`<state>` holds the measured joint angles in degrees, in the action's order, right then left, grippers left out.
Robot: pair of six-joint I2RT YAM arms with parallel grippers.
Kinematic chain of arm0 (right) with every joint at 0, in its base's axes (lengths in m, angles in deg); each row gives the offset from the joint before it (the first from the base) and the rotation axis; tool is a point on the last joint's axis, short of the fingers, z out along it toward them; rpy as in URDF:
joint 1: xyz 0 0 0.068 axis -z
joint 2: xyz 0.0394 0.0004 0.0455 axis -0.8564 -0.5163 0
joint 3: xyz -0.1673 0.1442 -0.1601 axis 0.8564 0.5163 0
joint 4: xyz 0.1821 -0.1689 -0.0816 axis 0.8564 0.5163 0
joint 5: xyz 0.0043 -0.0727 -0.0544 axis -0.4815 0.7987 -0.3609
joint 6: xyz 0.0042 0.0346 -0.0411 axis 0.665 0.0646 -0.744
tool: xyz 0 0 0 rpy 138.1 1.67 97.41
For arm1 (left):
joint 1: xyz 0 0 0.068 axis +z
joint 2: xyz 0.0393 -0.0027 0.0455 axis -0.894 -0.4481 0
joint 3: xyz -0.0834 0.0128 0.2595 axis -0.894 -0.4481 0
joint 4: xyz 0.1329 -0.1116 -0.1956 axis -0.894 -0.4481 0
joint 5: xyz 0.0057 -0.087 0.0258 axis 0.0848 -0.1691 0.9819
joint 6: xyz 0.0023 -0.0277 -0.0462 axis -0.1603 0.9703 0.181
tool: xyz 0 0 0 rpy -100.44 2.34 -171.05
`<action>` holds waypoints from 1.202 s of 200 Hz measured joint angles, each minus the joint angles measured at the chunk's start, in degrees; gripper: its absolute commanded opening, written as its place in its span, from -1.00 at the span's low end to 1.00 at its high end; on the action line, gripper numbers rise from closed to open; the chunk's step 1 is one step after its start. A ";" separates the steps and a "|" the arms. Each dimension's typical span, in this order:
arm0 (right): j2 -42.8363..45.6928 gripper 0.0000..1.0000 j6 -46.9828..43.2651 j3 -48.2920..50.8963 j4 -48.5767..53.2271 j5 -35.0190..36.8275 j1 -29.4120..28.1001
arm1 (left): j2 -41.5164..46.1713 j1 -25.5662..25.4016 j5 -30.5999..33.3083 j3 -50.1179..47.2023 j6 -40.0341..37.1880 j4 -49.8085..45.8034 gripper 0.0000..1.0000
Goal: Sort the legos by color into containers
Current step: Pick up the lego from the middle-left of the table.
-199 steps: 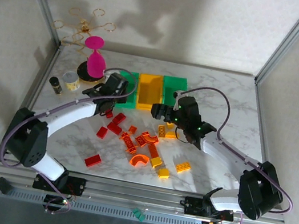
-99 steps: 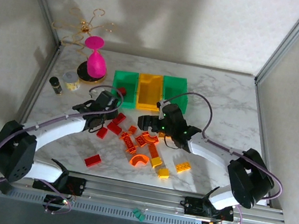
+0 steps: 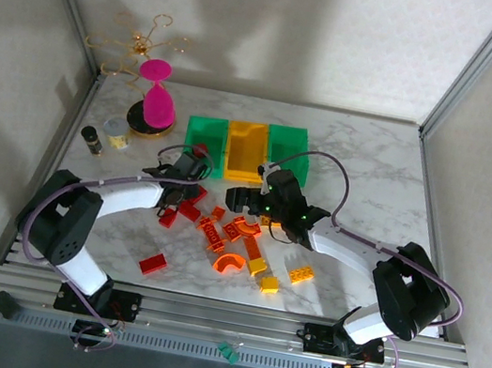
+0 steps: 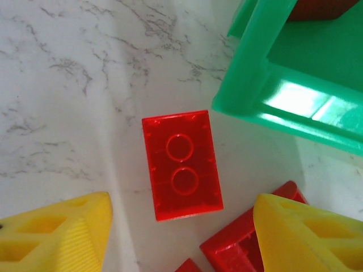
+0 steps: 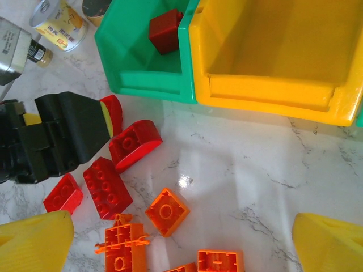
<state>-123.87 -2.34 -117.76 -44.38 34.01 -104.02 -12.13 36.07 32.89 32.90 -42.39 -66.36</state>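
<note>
Two green bins [image 3: 201,124], one yellow bin [image 3: 245,151]

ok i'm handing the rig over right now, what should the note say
Left gripper: open, low over a red brick lying on the table beside the left green bin; not gripped.
Right gripper: open, empty, above the orange and red legos in front of the yellow bin.
Done: one dark red brick sits in the left green bin.
Left: the yellow bin looks empty, the right green bin is hard to judge, and all other legos lie loose on the table.
</note>
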 measured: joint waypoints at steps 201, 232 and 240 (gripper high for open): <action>-0.28 0.98 0.15 -1.40 0.50 0.39 0.00 | 2.03 1.92 0.81 -2.05 -2.86 1.31 -0.38; 0.26 0.98 -0.02 -2.03 1.42 0.39 0.00 | 7.08 1.92 1.18 -2.47 -2.84 -1.05 -0.41; 0.57 0.98 -0.02 -2.10 1.51 0.37 0.00 | 8.28 1.92 1.25 -2.40 -2.93 -1.42 -0.41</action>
<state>-123.30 -2.36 -119.86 -42.87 34.38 -104.02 -3.85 37.99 34.14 30.50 -45.32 -67.78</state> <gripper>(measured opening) 0.988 0.314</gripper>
